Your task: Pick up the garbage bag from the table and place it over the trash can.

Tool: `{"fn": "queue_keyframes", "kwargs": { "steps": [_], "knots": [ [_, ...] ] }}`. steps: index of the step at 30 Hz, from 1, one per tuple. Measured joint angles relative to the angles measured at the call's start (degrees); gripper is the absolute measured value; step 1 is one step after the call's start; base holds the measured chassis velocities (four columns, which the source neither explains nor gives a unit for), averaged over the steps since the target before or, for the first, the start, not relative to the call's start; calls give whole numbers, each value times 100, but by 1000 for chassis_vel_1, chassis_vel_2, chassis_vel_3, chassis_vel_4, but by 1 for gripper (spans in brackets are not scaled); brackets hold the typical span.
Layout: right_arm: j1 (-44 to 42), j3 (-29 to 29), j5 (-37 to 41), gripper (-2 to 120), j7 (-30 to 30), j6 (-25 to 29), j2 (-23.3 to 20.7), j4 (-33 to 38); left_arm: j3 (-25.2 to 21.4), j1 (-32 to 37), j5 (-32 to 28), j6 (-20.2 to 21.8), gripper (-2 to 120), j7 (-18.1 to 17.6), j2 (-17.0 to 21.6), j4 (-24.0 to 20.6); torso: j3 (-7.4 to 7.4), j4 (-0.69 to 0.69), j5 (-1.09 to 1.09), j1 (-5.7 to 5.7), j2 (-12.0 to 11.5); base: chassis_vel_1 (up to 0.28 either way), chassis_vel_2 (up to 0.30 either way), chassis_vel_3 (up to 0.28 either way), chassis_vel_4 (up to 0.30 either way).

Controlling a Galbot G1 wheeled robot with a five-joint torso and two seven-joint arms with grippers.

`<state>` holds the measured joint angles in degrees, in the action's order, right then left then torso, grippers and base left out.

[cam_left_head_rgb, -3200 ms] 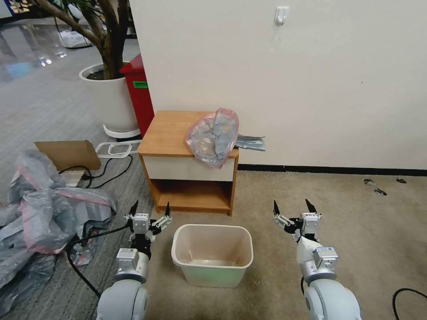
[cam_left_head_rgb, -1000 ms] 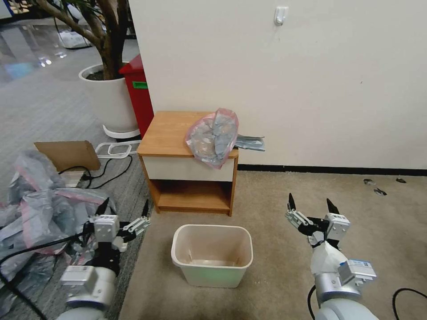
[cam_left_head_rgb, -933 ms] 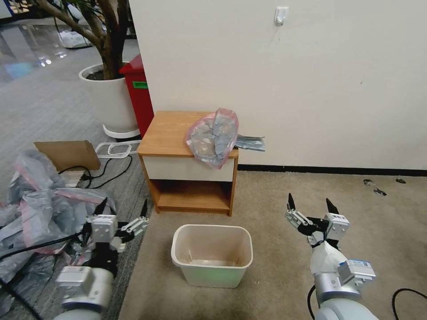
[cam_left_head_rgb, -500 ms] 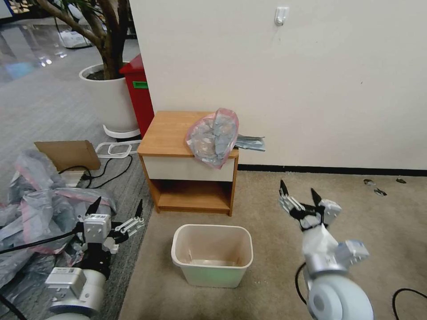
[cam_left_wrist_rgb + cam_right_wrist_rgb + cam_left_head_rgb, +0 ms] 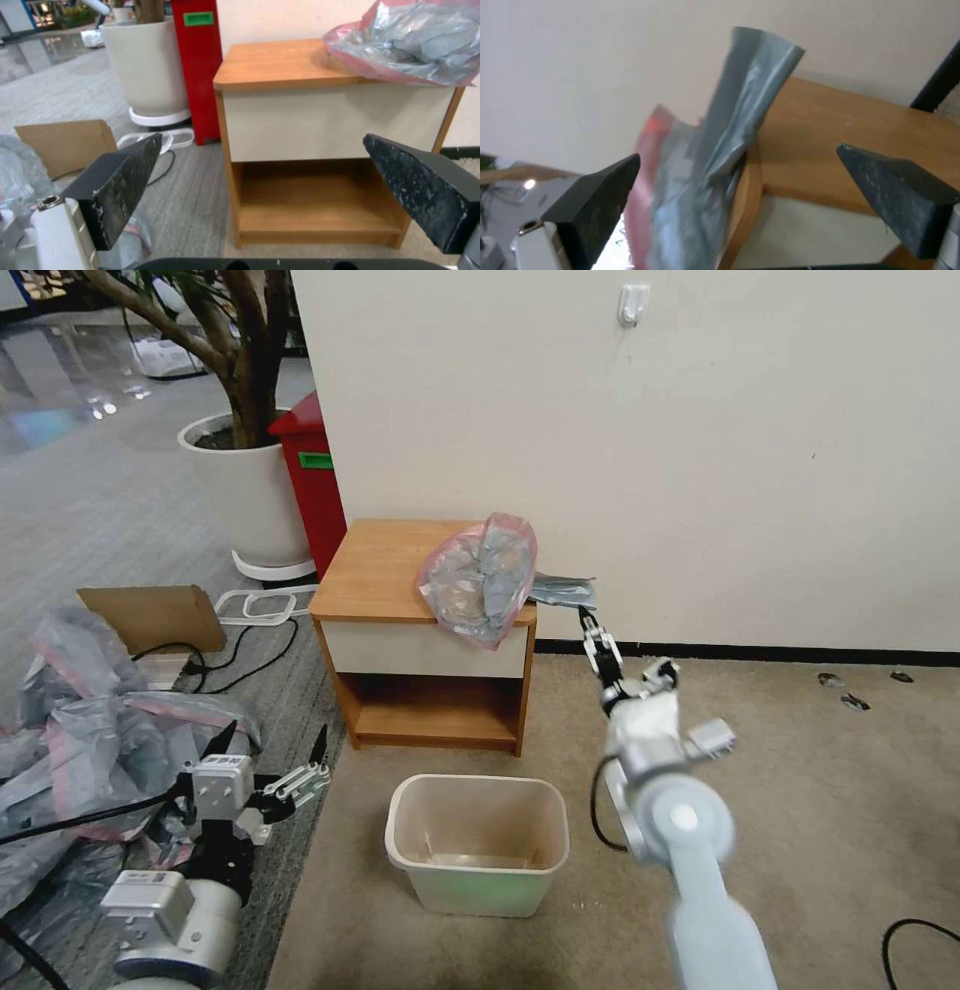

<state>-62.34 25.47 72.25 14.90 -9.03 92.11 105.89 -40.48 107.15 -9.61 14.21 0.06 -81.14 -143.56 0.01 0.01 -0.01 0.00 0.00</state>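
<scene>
Item: garbage bag (image 5: 478, 578), crumpled on the table (image 5: 385, 565) corner, overhanging the drawer. Right gripper (image 5: 740, 198) spread wide just beside its grey tail; left gripper (image 5: 260, 195) wide, idle high to the left of the trash can (image 5: 478, 842). You should centre the film between the pads, pinch firmly.

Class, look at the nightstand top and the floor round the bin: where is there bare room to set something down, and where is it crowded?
Free: the table top's left half, beside the garbage bag; the carpet between table and trash can; the carpet on the right toward the wall. Crowded: the table's right corner under the bag, where the right gripper reaches; the floor at left, with heaped bags and cables.
</scene>
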Motion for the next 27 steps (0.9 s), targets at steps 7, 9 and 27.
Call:
{"fn": "queue_keyframes", "kwargs": {
  "steps": [7, 9, 27],
  "knots": [
    [804, 117, -10, 100, 22, 77, 2, -895, 4, 30, 14, 0, 100, -7, -4, 13, 0, -1, 0, 0, 0, 0, 0, 0, 0],
    [970, 128, -7, 100, 24, 87, 2, -1075, 4, 29, 17, -2, 100, -8, -16, 15, 0, 0, 0, 0, 0, 0, 0, 0, 0],
    [1615, 112, 117, 63, 85, 294, 7, -1919, 43, -23, 53, -44, 100, -6, -90, 27, 0, -1, 1, 0, 0, 0, 0, 0, 0]
  ]
}}
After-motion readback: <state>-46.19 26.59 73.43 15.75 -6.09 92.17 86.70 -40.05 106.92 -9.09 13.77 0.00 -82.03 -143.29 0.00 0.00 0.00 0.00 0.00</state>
